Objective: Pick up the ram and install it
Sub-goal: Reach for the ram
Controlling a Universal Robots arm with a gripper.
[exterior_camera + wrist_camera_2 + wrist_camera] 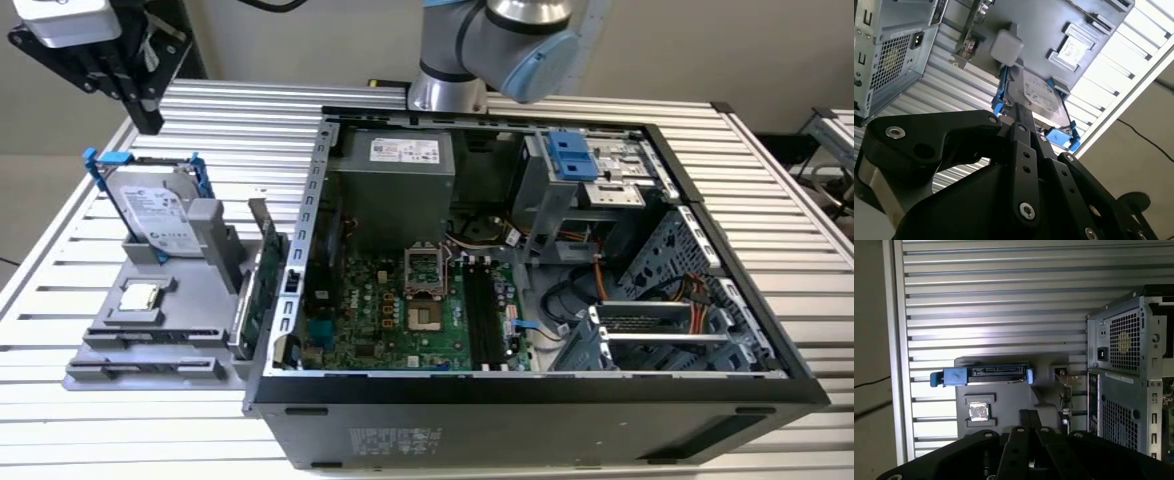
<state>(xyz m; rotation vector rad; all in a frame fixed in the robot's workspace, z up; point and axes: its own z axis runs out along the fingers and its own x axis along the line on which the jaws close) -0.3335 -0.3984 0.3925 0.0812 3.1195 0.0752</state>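
The pincer (1016, 114) is hanging well above the table (200, 110), over the far part of the grey holder (200, 312) on the exterior view's left. In both wrist views its black fingers are looking drawn together, with nothing between them.

The ram (154, 338) is most likely the thin dark strip sitting in the slot along the holder's near part, just near of the processor (140, 297). It is showing only as an edge, so I am not sure of this. It is not the larger green card (272, 275) standing between the holder and the open case (534, 400).

Read that way, the ram is standing on one long edge. Its long axis is running left to right, level with the table. That is crosswise to the black slots (481, 315) on the board inside the case, which are running near to far. Which end is pointing which way I cannot tell.

By my judgement it is handling as a very light, stiff, thin board, smooth on its faces and easily tipped in a loose grip. It is also fragile, because the chips and the contact edge are not standing up to squeezing or scraping. The safest hold is looking like a pinch across the two flat faces at mid-length, high on the free upper edge and away from the contacts.
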